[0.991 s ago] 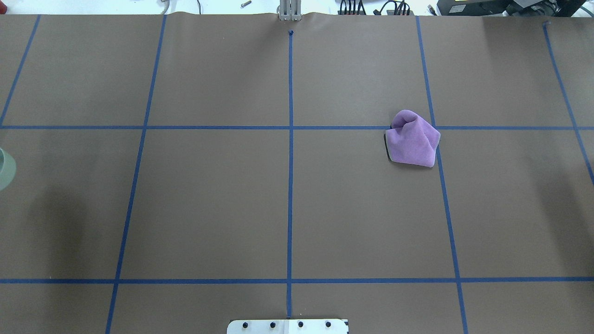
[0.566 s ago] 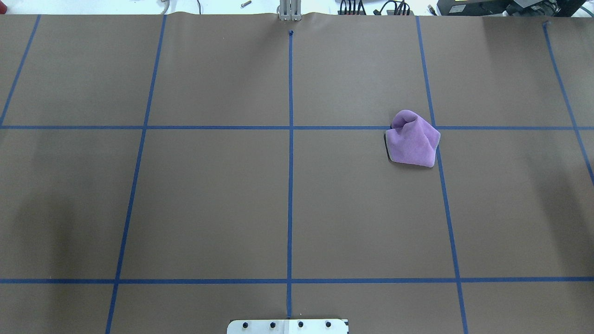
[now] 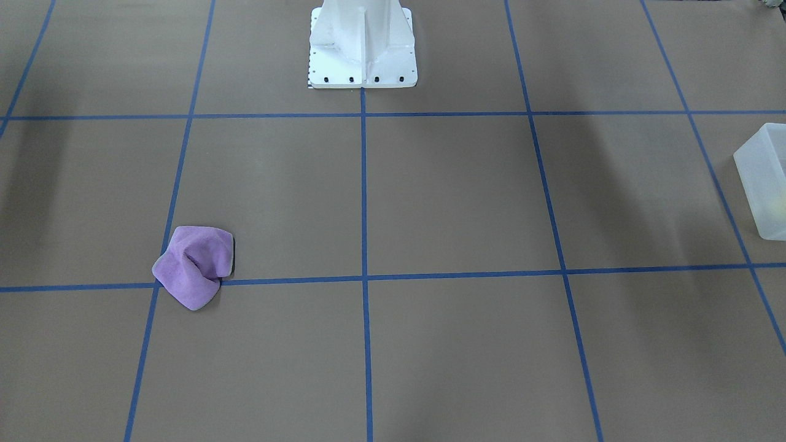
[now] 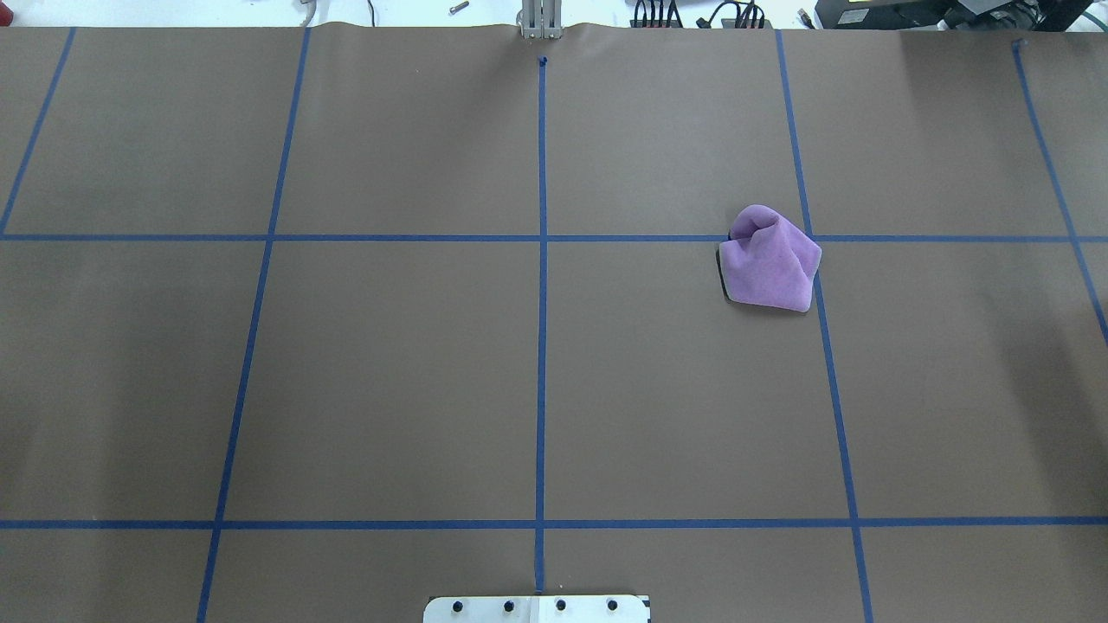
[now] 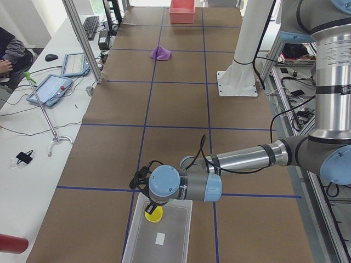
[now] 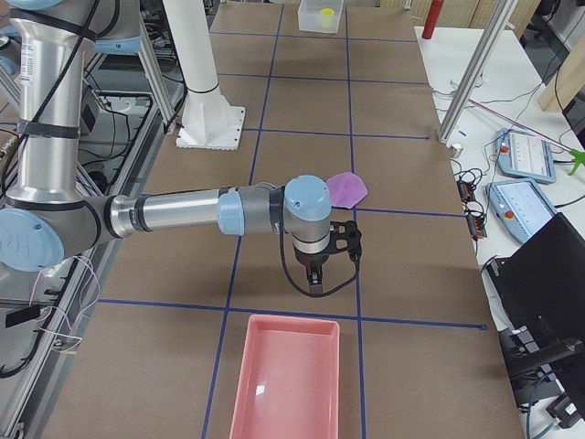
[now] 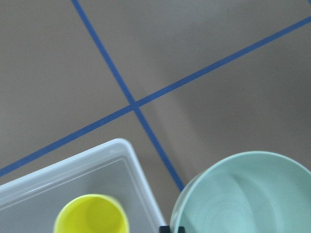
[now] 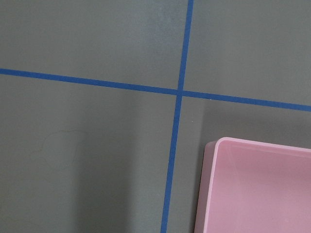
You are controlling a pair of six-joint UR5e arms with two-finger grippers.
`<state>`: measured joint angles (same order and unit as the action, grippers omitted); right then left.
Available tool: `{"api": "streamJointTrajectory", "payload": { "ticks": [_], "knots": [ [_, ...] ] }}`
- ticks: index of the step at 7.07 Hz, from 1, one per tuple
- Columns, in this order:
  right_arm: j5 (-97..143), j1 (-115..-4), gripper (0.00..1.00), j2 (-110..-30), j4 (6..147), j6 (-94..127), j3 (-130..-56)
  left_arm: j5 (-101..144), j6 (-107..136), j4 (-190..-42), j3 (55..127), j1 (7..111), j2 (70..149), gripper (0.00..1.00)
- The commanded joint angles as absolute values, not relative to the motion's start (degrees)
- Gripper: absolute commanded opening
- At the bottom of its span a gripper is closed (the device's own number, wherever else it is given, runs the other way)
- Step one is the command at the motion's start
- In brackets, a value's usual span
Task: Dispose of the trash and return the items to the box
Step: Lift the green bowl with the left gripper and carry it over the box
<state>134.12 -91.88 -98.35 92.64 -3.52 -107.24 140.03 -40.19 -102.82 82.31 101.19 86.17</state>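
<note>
Left claw (image 5: 148, 207): clamped on the rim of the bowl (image 7: 243, 194); dark fingertips (image 7: 165, 229) show right at that rim at the bottom edge of the wrist view. The claw hangs over the end of the box (image 5: 189, 230) that lies nearer the middle of the surface (image 4: 389, 381).
Right claw (image 6: 313, 282): points straight down above the surface, just short of the pink tray (image 6: 288, 384). I cannot tell whether it is wide or narrow.
Bowl: round, mint-green, smooth plastic with faint rings inside, its opening facing up. It is lifted off the surface beside the box's rounded corner. In the wrist view its rim reads just outside the box wall, though I cannot tell whether any part overlaps the box.
Cup (image 7: 92, 216): small, yellow, upright, standing inside the box close to that same corner.
Box: translucent frosted white, rectangular with rounded corners, much larger than cup or bowl. It lies at the robot's left end of the surface, with a small white patch on its floor.
Cloth (image 4: 769, 260): purple and crumpled, lying on a crossing of the tape lines (image 4: 541, 346) in the right half, well apart from the box.
Surface: brown, marked into a grid by blue tape lines.
</note>
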Motion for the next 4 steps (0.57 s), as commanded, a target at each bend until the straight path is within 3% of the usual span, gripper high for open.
{"api": "streamJointTrajectory", "payload": {
  "ticks": [1,4],
  "knots": [
    [134.12,-91.85,1.0,-98.26,92.64,-3.52,-107.31,138.78,-55.05,-99.93,69.6,106.59,92.78,0.0],
    [134.03,-91.85,1.0,-98.26,92.55,-3.6,-107.49,138.78,-56.43,-110.79,47.51,106.44,102.2,0.0]
  ]
}}
